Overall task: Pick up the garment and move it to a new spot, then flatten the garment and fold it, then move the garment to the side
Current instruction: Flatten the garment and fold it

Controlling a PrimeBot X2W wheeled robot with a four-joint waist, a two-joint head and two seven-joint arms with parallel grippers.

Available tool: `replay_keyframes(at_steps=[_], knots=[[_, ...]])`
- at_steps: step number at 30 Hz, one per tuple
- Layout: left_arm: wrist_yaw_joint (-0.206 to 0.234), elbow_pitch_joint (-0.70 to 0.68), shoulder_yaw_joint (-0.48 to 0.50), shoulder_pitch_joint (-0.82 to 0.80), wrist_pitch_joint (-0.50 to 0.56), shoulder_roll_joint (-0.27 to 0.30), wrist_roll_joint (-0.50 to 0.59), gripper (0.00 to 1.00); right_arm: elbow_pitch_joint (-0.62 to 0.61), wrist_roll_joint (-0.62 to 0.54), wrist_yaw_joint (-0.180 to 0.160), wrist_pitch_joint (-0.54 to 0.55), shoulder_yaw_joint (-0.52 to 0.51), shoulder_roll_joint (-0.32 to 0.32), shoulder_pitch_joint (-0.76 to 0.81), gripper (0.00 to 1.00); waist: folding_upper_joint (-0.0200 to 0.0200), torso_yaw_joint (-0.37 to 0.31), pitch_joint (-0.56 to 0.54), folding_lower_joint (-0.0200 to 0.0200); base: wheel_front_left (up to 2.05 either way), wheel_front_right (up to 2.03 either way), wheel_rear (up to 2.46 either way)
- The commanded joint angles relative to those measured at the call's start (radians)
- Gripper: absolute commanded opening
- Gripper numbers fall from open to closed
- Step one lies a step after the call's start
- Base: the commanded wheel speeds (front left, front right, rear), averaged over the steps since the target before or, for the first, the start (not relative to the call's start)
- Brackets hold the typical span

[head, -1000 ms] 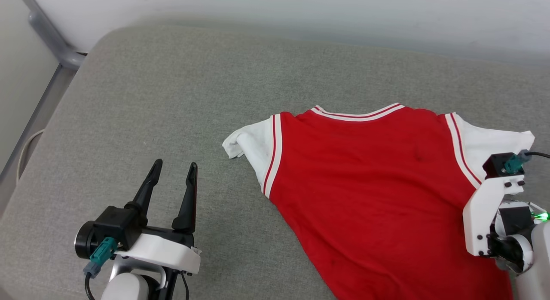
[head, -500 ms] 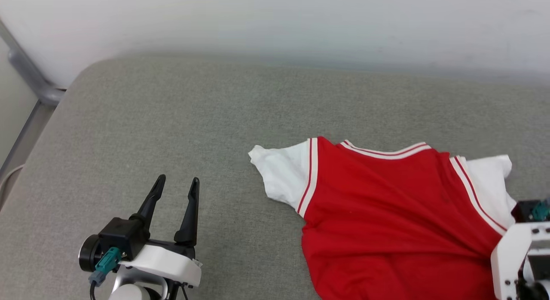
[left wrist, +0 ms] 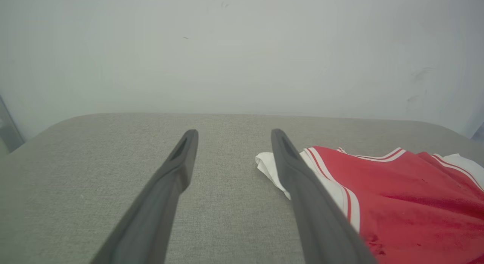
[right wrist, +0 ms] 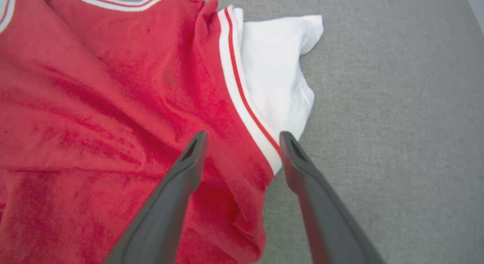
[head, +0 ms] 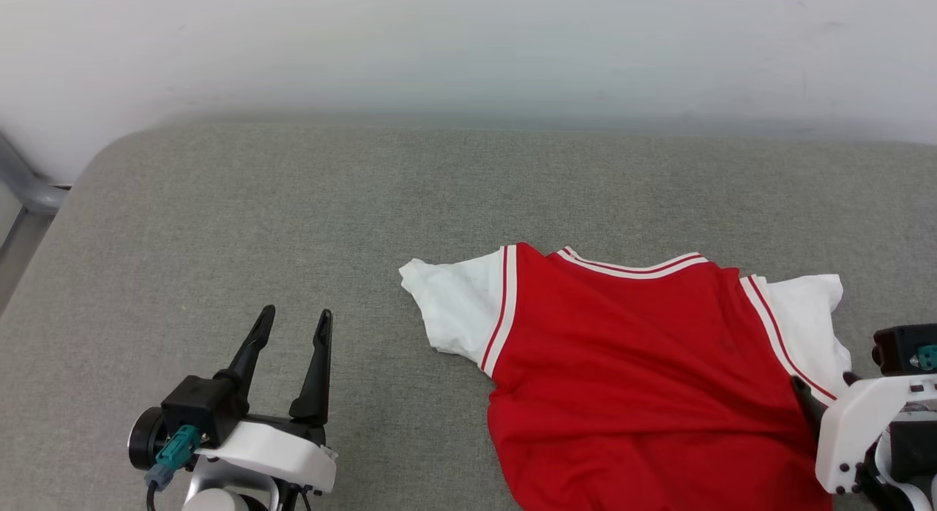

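Observation:
The garment [head: 644, 364] lies on the grey cushion [head: 293, 203], plain red side up, collar toward the wall and white sleeves out to both sides. Its print is hidden. The red body is wrinkled, seen also in the right wrist view as the garment [right wrist: 94, 105]. My right gripper [right wrist: 242, 137] is open, its fingers either side of the striped seam under the right sleeve [right wrist: 276, 67]. In the head view the right gripper [head: 823, 388] sits at the garment's right edge. My left gripper [head: 296, 313] stands open over bare cushion, left of the left sleeve [left wrist: 270, 167].
A pale wall [head: 468, 50] runs behind the cushion. A grey metal rail [head: 25, 192] stands at the far left past the cushion's rounded corner. Bare cushion stretches to the left of and beyond the garment.
The head camera has tilted up, so the whole picture shifted. The garment's right sleeve has bunched inward and its red body has wrinkled near the right gripper. The left gripper has moved a little.

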Motion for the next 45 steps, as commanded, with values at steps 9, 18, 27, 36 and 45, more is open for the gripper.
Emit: replay_keyframes(at_steps=[9, 18, 27, 36, 45], knots=[[-0.005, 0.004, 0.001, -0.009, -0.003, -0.006, -0.055, 1.00, -0.122, 0.005, -0.001, -0.397, 0.005, 0.052, 0.032, 1.00, 0.0000, -0.041, 0.000, 0.0000, 0.00, 0.00, 0.00], [-0.006, 0.041, -0.123, -0.136, 0.149, 0.082, -0.171, 1.00, -0.170, -0.047, -0.001, -0.545, -0.009, 0.145, 0.020, 1.00, 0.0000, -0.094, 0.065, 0.0000, 0.00, 0.00, 0.00], [-0.007, 0.104, -0.251, -0.448, 0.596, 0.283, -0.401, 1.00, -0.168, -0.059, -0.001, -0.577, -0.001, 0.160, -0.033, 1.00, 0.0000, -0.148, 0.152, 0.0000, 0.00, 0.00, 0.00], [-0.006, 0.188, -0.361, -0.627, 0.940, 0.356, -0.463, 1.00, -0.147, -0.068, -0.001, -0.598, 0.012, 0.174, -0.076, 1.00, 0.0000, -0.189, 0.215, 0.0000, 0.00, 0.00, 0.00], [-0.007, 0.290, -0.451, -0.688, 0.957, 0.383, -0.390, 1.00, -0.132, -0.075, -0.001, -0.606, 0.023, 0.182, -0.100, 1.00, 0.0000, -0.217, 0.261, 0.0000, 0.00, 0.00, 0.00]])
